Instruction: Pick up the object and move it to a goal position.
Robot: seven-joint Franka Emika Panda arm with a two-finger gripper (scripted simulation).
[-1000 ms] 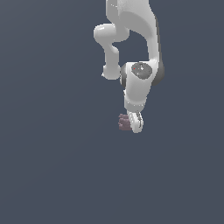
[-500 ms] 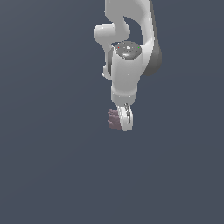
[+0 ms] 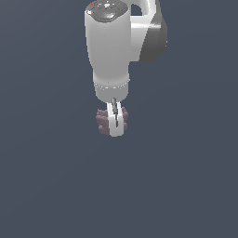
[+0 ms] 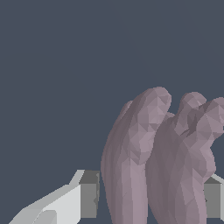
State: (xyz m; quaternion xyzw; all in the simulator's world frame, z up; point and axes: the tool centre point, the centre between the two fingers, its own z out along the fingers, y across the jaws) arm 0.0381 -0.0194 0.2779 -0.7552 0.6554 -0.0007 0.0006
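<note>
Arm hangs straight down, gripper (image 3: pixel 115 125) held wide around the mauve object (image 3: pixel 103 122), which sits between its pads (image 4: pixel 89 194), apparently carried clear of the grey surface (image 3: pixel 46 176); no table edges visible.

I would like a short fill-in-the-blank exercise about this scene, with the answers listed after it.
1. The clump is mauve-purple and its surface is ____.
2. In the wrist view, the clump sits ____ the two fingers.
3. The arm is mostly ____ in colour.
4. In the exterior view, the end effector partly ____ the clump.

Answers: bumpy; between; white; hides
</note>
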